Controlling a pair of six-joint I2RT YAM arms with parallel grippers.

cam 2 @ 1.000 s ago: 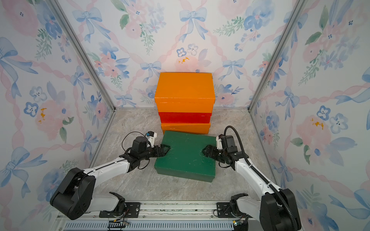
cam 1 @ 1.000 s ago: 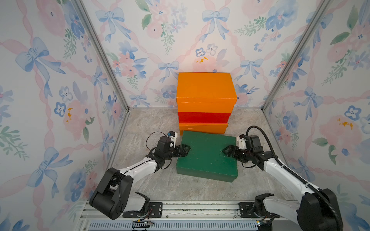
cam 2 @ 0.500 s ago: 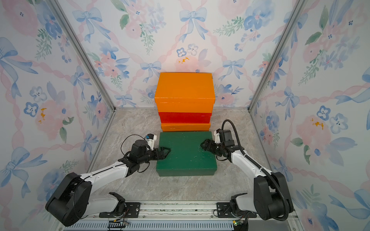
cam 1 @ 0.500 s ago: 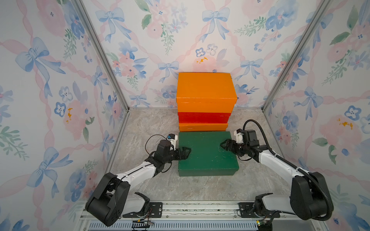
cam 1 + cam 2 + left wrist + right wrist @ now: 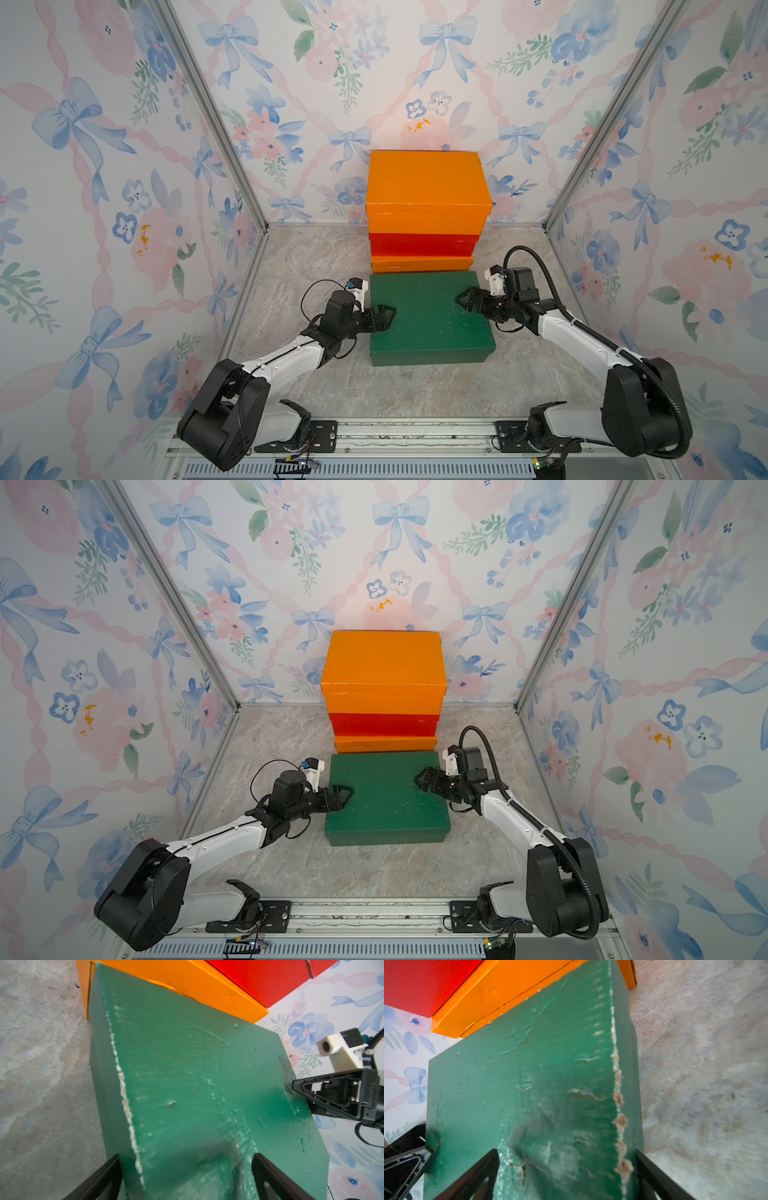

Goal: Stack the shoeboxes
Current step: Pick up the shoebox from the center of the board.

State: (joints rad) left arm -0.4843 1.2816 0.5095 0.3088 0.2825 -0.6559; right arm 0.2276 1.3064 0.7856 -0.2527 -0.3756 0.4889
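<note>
The dark green shoebox (image 5: 430,328) (image 5: 386,808) lies flat on the floor, its back edge against a stack of shoeboxes. In that stack an orange box (image 5: 422,264) is at the bottom, a red one (image 5: 422,245) in the middle and a large orange one (image 5: 428,183) on top. My left gripper (image 5: 384,318) (image 5: 186,1157) is open and straddles the green lid's left edge. One finger is over the lid, the other beside the end wall. My right gripper (image 5: 463,300) (image 5: 566,1152) is open and straddles the right edge in the same way.
Floral walls with metal corner posts (image 5: 216,120) close in the left, back and right. The arm bases sit on a metal rail (image 5: 395,436) at the front. Bare marble floor (image 5: 316,257) lies left of the boxes, and more in front of the green box.
The green shoebox was skewed and farther forward; it now lies square, pushed back against the stack. My right gripper moved back with it, and the right jaws have widened.
</note>
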